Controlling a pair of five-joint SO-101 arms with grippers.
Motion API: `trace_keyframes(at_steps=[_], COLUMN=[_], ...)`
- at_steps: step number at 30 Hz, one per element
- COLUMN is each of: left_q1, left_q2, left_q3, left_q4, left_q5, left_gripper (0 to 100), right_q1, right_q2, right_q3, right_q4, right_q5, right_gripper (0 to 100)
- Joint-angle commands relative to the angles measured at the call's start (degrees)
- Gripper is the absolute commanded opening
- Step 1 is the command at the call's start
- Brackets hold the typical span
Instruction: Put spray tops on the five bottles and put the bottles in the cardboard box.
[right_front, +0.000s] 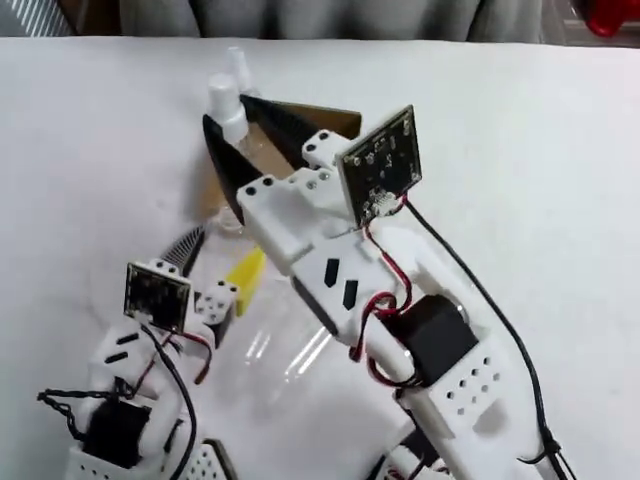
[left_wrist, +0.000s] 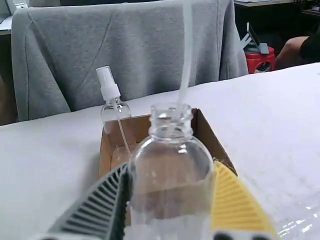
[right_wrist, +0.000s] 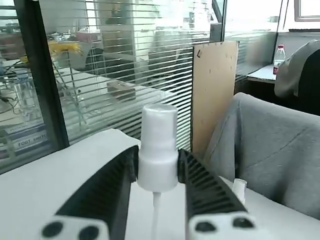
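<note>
White surface (right_front: 520, 120), and nearest in, the left tool (left_wrist: 170, 168) grips a clear round plastic bottle (left_wrist: 170, 147), neck open. Right tool (right_wrist: 157, 154) pinches a white spray top (right_wrist: 158, 135), tube dipping into that neck. Just beyond, the brown cardboard box (left_wrist: 137, 129) holds a capped clear bottle (left_wrist: 114, 107).

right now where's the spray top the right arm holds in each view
High view: spray top in the right end effector, by the cardboard box.
Left wrist view: its tube entering the open bottle at the neck.
Right wrist view: spray top clamped between the black fingers.
Shared landmark: the capped bottle.
</note>
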Motion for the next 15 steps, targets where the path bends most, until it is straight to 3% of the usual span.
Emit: trace_keyframes(at_steps=[1,7,10,15], left_q1=[0.66,0.66,0.66,0.66], left_q2=[-1.01,-1.01,-1.01,-1.01], left_q3=[-0.62,-0.44,-0.35,-0.35], left_q4=[-0.62,-0.62,-0.62,-0.62], left_q5=[-0.53,-0.62,-0.62,-0.62], left_gripper=[2,2,2,2], right_q1=[-0.13,-0.31,-0.22,-0.48], right_q2=[-0.75,-1.19,-1.27,-1.10], right_q3=[0.26,5.10,6.59,6.95], right_q4=[-1.10,-0.92,-0.48,5.76], right_q5=[0.79,0.26,-3.43,-4.22], right_gripper=[1.6,1.6,1.6,1.6])
